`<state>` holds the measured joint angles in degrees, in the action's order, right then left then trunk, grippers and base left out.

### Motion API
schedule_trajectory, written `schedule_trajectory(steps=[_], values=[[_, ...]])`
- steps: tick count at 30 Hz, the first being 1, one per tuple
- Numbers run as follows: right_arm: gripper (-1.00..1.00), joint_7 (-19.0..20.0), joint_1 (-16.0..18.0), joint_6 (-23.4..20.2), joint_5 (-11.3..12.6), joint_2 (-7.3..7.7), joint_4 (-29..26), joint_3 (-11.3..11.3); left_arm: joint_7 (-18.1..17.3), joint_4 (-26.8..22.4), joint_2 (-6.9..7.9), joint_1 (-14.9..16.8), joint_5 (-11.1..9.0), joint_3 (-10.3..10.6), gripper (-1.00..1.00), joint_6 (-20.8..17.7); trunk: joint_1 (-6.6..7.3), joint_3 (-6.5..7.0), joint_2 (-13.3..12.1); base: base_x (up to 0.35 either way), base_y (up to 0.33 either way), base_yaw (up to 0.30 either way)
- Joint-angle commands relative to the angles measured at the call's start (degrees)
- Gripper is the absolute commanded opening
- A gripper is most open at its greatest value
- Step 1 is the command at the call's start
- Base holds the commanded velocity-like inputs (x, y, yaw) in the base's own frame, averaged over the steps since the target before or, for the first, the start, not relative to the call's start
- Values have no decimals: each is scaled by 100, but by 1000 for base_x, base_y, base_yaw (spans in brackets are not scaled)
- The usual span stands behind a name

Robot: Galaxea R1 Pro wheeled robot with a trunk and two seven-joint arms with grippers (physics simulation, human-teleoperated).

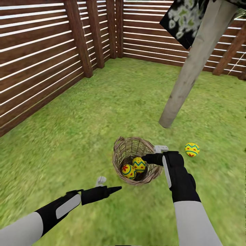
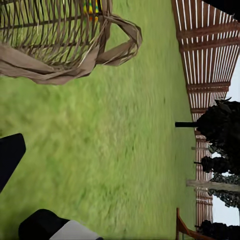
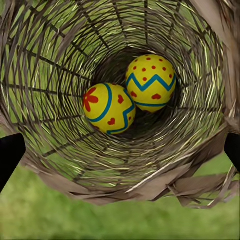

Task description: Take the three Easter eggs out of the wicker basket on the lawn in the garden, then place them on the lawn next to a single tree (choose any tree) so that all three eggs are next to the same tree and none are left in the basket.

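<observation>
A wicker basket [image 1: 136,160] stood upright on the lawn [image 1: 85,136], its mouth facing up, in a fenced corner of the garden. Two Easter eggs [image 1: 134,167] sat touching at its bottom: one with a red flower [image 3: 108,108], the other with red dots and a blue zigzag [image 3: 150,82]. A third egg [image 1: 192,149] rested on the grass to the right of the basket, clear of it and near the foot of the pale-trunked tree [image 1: 194,68], which rose leaning just beyond the basket. The trunk met the ground a little farther away than the loose egg and to its left.

The right gripper [image 1: 150,158] hung at the basket's right rim, aimed into the opening; in the right wrist view its two dark fingertips [image 3: 10,155] stood far apart at either side of the basket mouth, holding nothing. The left gripper [image 1: 109,186] hovered low over the grass to the near left of the basket, apart from it. One dark finger pointed toward the basket; how wide its jaws stood could not be told. The left wrist view caught the basket's rim and a loop handle [image 2: 122,42].

A brown slatted fence [image 1: 41,61] closed the yard on the left and far sides.
</observation>
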<state>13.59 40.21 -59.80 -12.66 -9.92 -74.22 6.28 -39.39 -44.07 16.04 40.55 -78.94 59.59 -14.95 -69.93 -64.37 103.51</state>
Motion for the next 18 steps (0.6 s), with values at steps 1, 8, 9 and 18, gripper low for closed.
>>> schedule_trajectory(steps=[1,8,9,18], values=[[100,57,5,-20,-61,-8,-4,14,-7,-1,13,5,-60,18,100,-43,0,1,2,0,140,-207],[100,54,5,-20,-77,-8,9,14,-7,23,47,5,-60,18,100,-43,0,20,2,0,162,-104],[100,55,5,-20,-78,-8,18,14,-7,27,48,5,-60,18,100,-43,0,20,2,0,284,-8],[100,40,5,-20,-79,-8,284,14,-7,30,48,5,-60,18,100,-43,0,21,2,0,269,-1]])
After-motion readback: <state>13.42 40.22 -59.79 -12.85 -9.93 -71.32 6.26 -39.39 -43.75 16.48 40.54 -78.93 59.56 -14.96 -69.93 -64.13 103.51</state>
